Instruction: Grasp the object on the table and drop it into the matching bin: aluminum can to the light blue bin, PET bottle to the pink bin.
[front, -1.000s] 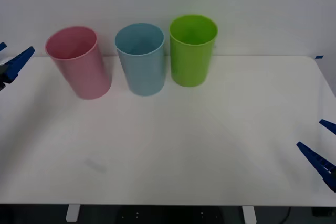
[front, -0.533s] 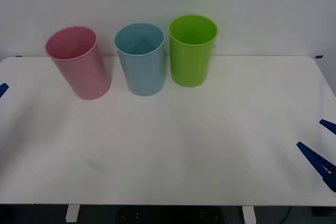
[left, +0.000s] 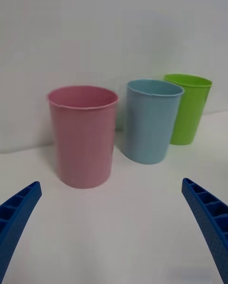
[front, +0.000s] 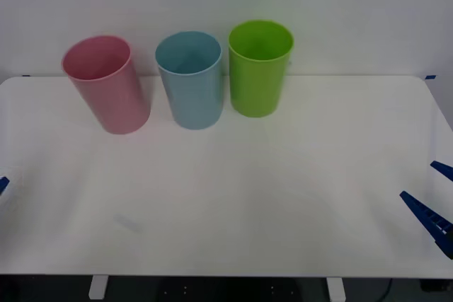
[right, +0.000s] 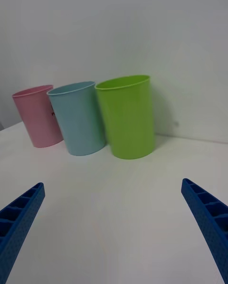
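Since a second ago the left end effector (front: pixel 2 184) has pulled away from beside the pink bin (front: pixel 107 84) and down the left edge of the surface (front: pixel 269 196), so that just a blue fingertip peeks in at the left edge of the front view. The right end effector (front: pixel 435 206) has not shifted; it hangs over the right front corner of the surface.

Both are released: each wrist view has its two blue ribbed fingers (left: pixel 18 208) spread wide to the corners with nothing between them, the right ones (right: pixel 205 212) alike.

No bottle lies on the surface, and none is visible in the bins' openings from these angles. My guess is that the bottle is already inside a bin, though no view looks deep enough to confirm it.

Pink bin, light blue bin (front: pixel 189 79) and green bin (front: pixel 260 67) stand in a row along the far edge, upright, close but apart. The pink one is leftmost, so the left arm is the nearer to it; the right arm sits well apart, across the whole surface.
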